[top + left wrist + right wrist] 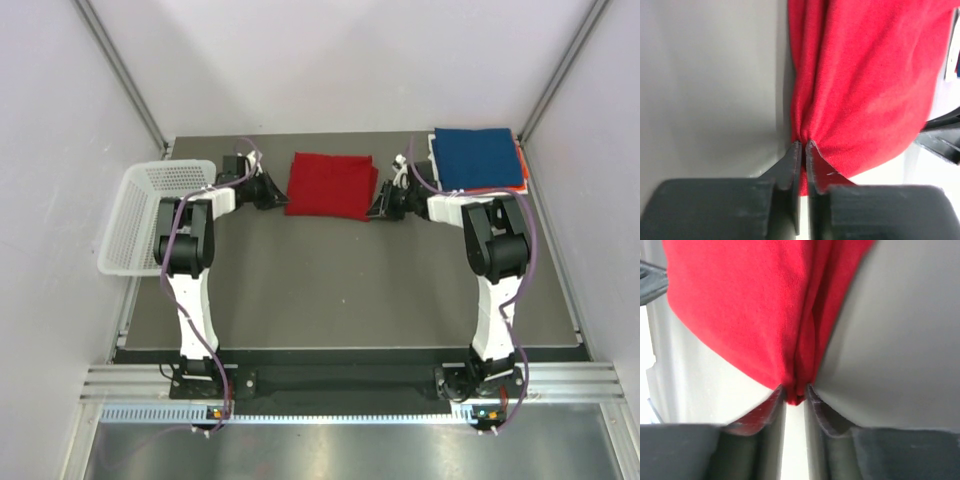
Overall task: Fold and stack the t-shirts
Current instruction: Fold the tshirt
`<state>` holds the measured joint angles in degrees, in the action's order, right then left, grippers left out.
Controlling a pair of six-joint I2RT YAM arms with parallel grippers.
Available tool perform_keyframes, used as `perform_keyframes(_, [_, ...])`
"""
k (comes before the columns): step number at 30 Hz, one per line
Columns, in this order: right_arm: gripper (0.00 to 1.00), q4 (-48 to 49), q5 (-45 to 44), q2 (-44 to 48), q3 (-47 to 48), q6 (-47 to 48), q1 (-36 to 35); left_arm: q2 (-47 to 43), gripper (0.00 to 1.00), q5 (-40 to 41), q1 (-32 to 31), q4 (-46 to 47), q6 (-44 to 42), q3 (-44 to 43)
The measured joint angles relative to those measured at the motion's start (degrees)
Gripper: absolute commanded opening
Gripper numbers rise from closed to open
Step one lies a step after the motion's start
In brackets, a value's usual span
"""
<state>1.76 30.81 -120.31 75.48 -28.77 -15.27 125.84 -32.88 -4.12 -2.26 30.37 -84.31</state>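
Note:
The folded red t-shirt point(330, 185) lies between my two grippers on the far middle of the table. My left gripper point(280, 193) is shut on its left edge; the left wrist view shows the red cloth point(865, 85) pinched at the fingertips point(804, 146). My right gripper point(378, 207) is shut on its right edge; the right wrist view shows the red cloth point(765, 315) bunched between the fingers point(796, 392). A folded dark blue t-shirt point(478, 157) lies on top of a stack at the far right, with an orange edge point(521, 160) showing beneath it.
A white mesh basket point(150, 215) stands at the table's left edge, beside the left arm. The stack sits close behind the right arm's wrist. Grey walls enclose the table on three sides.

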Motion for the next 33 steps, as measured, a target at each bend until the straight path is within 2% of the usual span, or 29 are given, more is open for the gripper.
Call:
perform_keyframes(3, [0.00, 0.42, 0.00, 0.66, -2.16, 0.42, 0.00, -1.31, 0.00, -1.31, 0.02, 2.54, 1.25, 2.82])
perform_keyframes(12, [0.00, 1.07, -0.07, 9.11, -12.83, 1.79, 0.00, -8.83, 0.00, -1.55, -1.88, 3.37, 6.21, 13.22])
perform_keyframes(13, [0.02, 1.01, -0.02, 10.51, -14.82, 1.79, 0.00, -10.62, 0.02, -0.70, -2.71, 1.75, 6.78, 14.53])
perform_keyframes(14, [0.16, 0.98, -0.04, 11.67, -16.63, 1.79, 0.00, -12.00, 0.16, 0.00, -3.43, 0.50, 7.19, 15.45])
perform_keyframes(16, [0.27, 0.79, -0.13, 14.16, -20.50, 2.14, 0.02, -14.97, 0.31, 1.75, -4.92, -2.03, 7.80, 17.33])
perform_keyframes(17, [0.35, 0.55, -0.07, 15.28, -22.08, 2.23, 0.02, -16.11, 0.41, 2.38, -5.49, -3.52, 8.24, 17.84])
perform_keyframes(18, [0.42, 0.33, 0.13, 16.39, -23.19, 2.40, 0.04, -16.98, 0.44, 2.89, -5.97, -5.11, 8.33, 17.92])
perform_keyframes(20, [0.52, -0.55, -0.04, 18.47, -24.13, 3.41, 0.11, -17.88, 0.47, 4.00, -6.23, -7.58, 8.24, 17.49])
perform_keyframes(23, [0.57, -1.55, -0.17, 19.78, -23.98, 5.29, 1.07, -17.22, 0.48, 4.04, -5.25, -10.84, 6.03, 13.75])
perform_keyframes(26, [0.60, -3.32, 0.76, 19.74, -22.01, 7.34, 2.71, -14.64, 0.48, 2.43, -4.11, -12.57, 1.60, 4.24])
perform_keyframes(33, [0.69, -5.51, 3.13, 13.70, -4.04, 13.00, 4.52, -1.05, 0.52, 0.24, -2.95, -14.71, -9.77, -18.71])
